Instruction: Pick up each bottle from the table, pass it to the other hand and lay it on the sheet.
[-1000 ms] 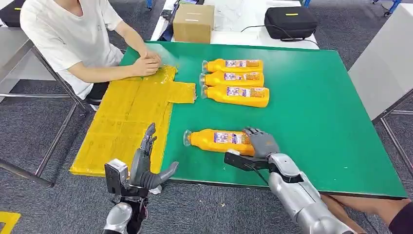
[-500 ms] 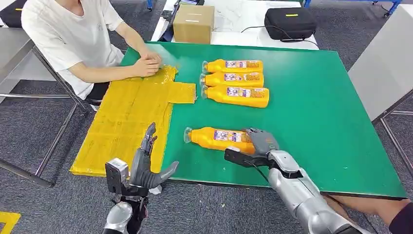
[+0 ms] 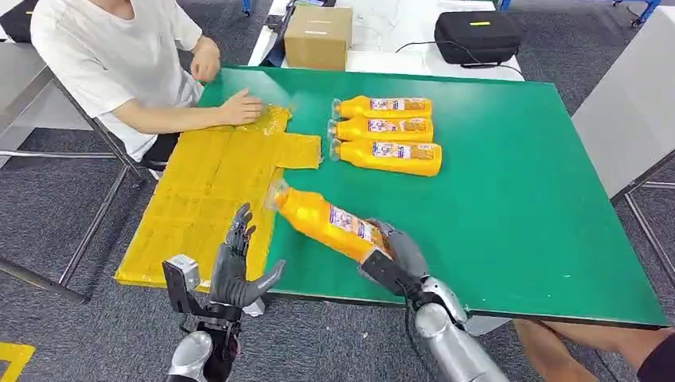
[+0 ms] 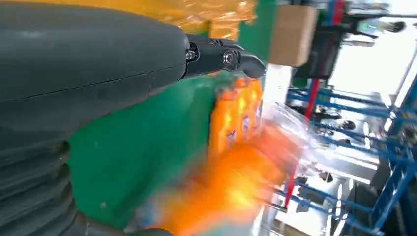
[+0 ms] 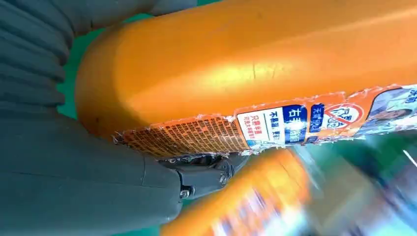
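Observation:
My right hand (image 3: 398,253) grips an orange bottle (image 3: 325,221) by its base and holds it lifted off the green table (image 3: 517,199), its cap end pointing toward the yellow sheet (image 3: 207,191). Close up in the right wrist view, the same bottle (image 5: 236,73) lies across my palm (image 5: 88,187). My left hand (image 3: 239,267) hovers open at the table's near edge, beside the sheet, holding nothing; a finger (image 4: 98,64) crosses the left wrist view. Three more orange bottles (image 3: 382,131) lie side by side at the table's far middle.
A person sits at the far left with one hand (image 3: 243,106) resting on the sheet's far end. A cardboard box (image 3: 318,37) and a black case (image 3: 476,36) stand on the white table behind. Another person's leg (image 3: 589,350) is at the lower right.
My right hand has lifted the bottle off the table and swung it left toward my left hand. The person has drawn one hand back from the sheet.

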`<state>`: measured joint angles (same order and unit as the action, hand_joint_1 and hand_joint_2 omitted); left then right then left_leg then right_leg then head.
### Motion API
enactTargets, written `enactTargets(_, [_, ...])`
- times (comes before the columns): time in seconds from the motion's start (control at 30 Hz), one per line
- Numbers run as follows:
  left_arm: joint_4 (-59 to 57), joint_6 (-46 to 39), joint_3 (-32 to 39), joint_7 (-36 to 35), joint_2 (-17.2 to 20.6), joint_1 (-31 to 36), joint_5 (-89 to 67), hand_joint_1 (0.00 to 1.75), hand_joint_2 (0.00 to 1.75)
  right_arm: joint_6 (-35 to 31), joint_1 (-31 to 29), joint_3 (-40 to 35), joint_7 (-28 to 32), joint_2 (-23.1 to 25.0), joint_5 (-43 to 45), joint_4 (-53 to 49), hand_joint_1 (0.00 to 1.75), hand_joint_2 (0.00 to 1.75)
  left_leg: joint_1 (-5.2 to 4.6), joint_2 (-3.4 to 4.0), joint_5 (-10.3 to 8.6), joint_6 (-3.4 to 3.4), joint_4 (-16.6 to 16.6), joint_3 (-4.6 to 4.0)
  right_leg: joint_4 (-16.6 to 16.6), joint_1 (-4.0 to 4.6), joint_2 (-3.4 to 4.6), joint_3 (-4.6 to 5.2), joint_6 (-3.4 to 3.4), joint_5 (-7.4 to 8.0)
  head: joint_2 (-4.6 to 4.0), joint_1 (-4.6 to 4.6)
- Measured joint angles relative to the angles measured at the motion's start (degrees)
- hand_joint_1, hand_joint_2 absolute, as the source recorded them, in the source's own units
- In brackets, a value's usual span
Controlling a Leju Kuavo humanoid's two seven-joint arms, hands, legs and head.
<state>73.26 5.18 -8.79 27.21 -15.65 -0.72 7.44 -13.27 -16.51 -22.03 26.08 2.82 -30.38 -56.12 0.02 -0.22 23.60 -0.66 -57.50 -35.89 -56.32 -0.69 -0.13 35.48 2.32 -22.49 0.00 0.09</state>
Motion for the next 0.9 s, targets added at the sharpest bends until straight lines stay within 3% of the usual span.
enactTargets(0.3, [0.02,0.50,-1.03,-1.29,-0.07,0.02,1.77,0.00,1.75,-3.99,5.04,4.52,3.08,2.49,3.72,-11.38,1.75,1.75,-0.13,0.00,0.04,-0.07,-0.01,-0.04,0.04,-0.12,0.00,0.02,0.07,-0.04,0.00,0.04])
enactTargets(0.43, [1.18,7.68,-3.16,-6.05,-0.02,-0.42,10.53,0.00,1.75,-6.99,6.24,6.99,5.52,3.93,5.83,-13.34,1.75,1.75,-0.13,0.01,0.06,-0.08,-0.01,-0.04,0.04,-0.12,0.01,0.02,0.07,-0.04,0.00,0.02])
enactTargets(0.8, [4.35,9.92,-6.06,-8.13,0.22,-1.01,14.88,0.00,1.75,-5.74,7.10,7.84,6.70,4.65,6.88,-13.50,1.75,1.75,-0.12,0.01,0.09,-0.11,-0.01,-0.04,0.04,-0.12,0.01,0.04,0.08,-0.04,0.00,0.04])
enactTargets(0.9, [9.88,9.70,-11.76,-3.30,1.36,-1.11,6.70,0.00,1.75,-0.15,8.23,3.35,6.88,5.50,-1.70,-11.58,1.75,1.75,-0.11,0.01,0.10,-0.11,0.01,-0.05,0.03,-0.10,0.01,0.05,0.07,-0.06,0.00,0.04])
